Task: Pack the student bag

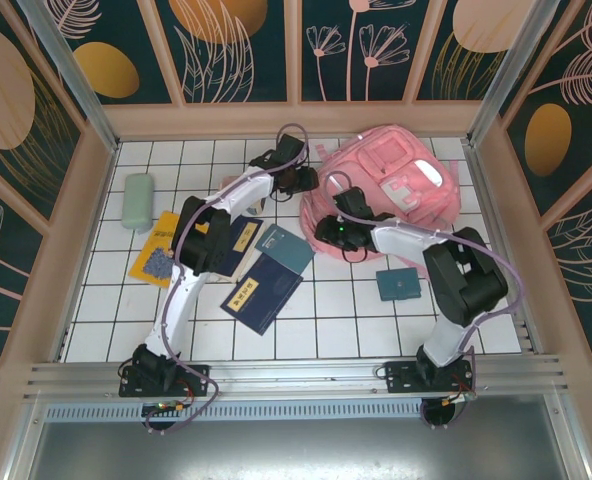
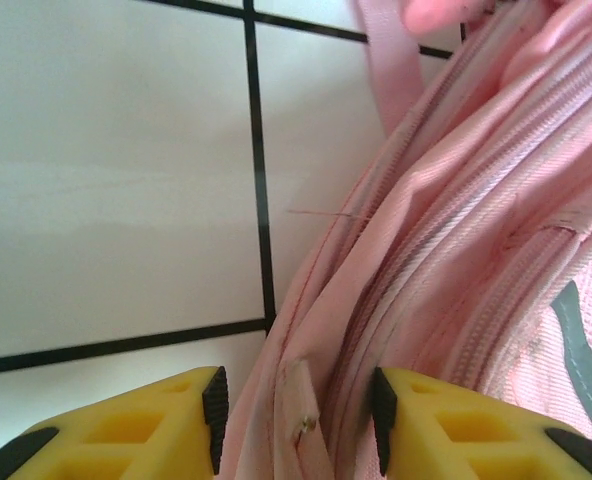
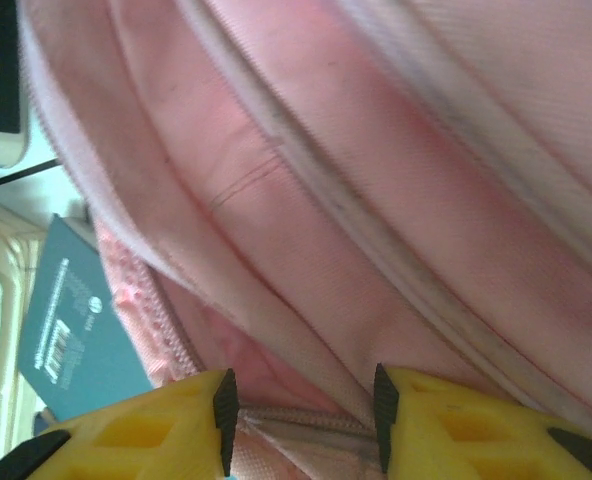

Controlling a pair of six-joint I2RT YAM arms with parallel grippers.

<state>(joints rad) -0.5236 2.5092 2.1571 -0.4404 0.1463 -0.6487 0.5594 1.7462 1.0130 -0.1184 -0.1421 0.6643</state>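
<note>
- Fingers (image 2: 126,440) of left gripper (image 2: 296,420): we log them part closed, around a fold of the bag (image 2: 456,200) beside its zip.
- Right gripper (image 3: 301,415): part closed likewise, pads apart at the bag's near left edge.
- Bag: we find it lying flat at the far right of the table (image 1: 346,300), front pockets up, long axis roughly left-right, left end toward both grippers.
- Teal book (image 3: 76,320): just beside that end.

We see a soft pink fabric backpack (image 1: 401,190) with 1 grey stripe (image 2: 579,345), a white tiled table (image 1: 346,320) with a black grid, 2 flat teal books (image 1: 400,284) and 2 flat navy books (image 1: 271,280) with yellow labels (image 1: 252,290).
</note>
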